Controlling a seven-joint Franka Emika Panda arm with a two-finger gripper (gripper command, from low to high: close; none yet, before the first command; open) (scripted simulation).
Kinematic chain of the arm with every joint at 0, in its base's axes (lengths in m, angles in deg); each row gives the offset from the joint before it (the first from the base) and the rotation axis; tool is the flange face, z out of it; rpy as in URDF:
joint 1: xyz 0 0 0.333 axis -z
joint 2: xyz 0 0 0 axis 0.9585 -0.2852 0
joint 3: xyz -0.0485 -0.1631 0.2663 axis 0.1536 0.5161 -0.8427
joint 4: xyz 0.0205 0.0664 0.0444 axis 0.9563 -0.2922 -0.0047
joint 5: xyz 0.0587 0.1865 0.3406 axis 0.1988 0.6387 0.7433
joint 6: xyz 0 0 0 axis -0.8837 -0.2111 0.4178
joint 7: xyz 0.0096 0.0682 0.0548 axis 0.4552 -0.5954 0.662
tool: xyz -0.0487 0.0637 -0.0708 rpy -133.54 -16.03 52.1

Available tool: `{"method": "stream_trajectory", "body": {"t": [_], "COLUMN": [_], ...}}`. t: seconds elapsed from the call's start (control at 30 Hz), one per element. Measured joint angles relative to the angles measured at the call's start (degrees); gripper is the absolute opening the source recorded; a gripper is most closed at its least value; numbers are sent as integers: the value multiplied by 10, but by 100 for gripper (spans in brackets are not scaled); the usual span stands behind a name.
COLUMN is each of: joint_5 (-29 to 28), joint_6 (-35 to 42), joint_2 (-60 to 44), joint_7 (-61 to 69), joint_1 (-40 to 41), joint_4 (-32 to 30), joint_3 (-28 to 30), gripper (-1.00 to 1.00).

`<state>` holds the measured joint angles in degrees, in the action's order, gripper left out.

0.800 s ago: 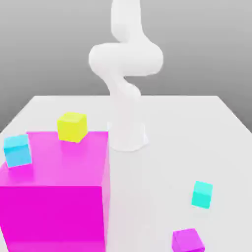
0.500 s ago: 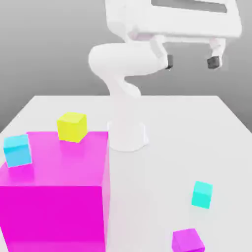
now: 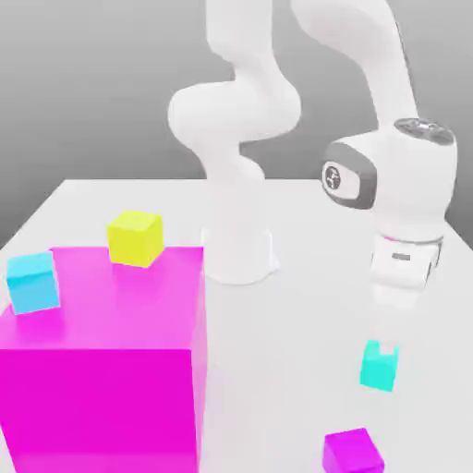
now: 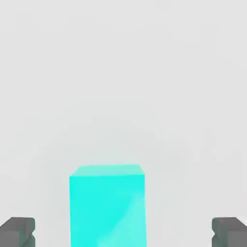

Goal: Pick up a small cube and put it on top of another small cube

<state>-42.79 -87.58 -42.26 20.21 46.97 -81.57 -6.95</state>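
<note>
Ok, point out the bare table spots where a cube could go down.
Free: the white table between the big magenta block and the turquoise-green cube, and the far corner at the exterior view's right. Crowded: around that cube, with the open gripper over it and the magenta small cube close by.

A big magenta block (image 3: 102,360) stands on the white table (image 3: 314,222), at the exterior view's left. On its top are a yellow cube (image 3: 135,237) and a sky-blue cube (image 3: 32,282). A small magenta cube (image 3: 352,452) lies on the table.

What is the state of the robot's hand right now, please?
Hand: open, holding nothing; its fingers stand wide on either side of the turquoise-green small cube, not touching it.
</note>
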Motion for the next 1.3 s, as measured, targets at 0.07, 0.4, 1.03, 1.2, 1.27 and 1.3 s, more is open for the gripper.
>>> {"method": "stream_trajectory", "body": {"t": [0.07, 0.4, 1.03, 1.2, 1.27, 1.3], "joint_5": [-15, -23, 23, 4, -3, -6], "joint_6": [-33, -53, 318, 425, 468, 489], "joint_2": [-42, -67, 288, 380, 417, 436], "joint_7": [-11, -16, -176, -265, -300, -318], "joint_1": [-14, -24, 182, 270, 308, 328], "joint_4": [7, 11, 30, 45, 52, 55], "joint_3": [17, 28, 111, 139, 148, 151], "gripper": [0, -100, -100, -100, -100, -100]}}
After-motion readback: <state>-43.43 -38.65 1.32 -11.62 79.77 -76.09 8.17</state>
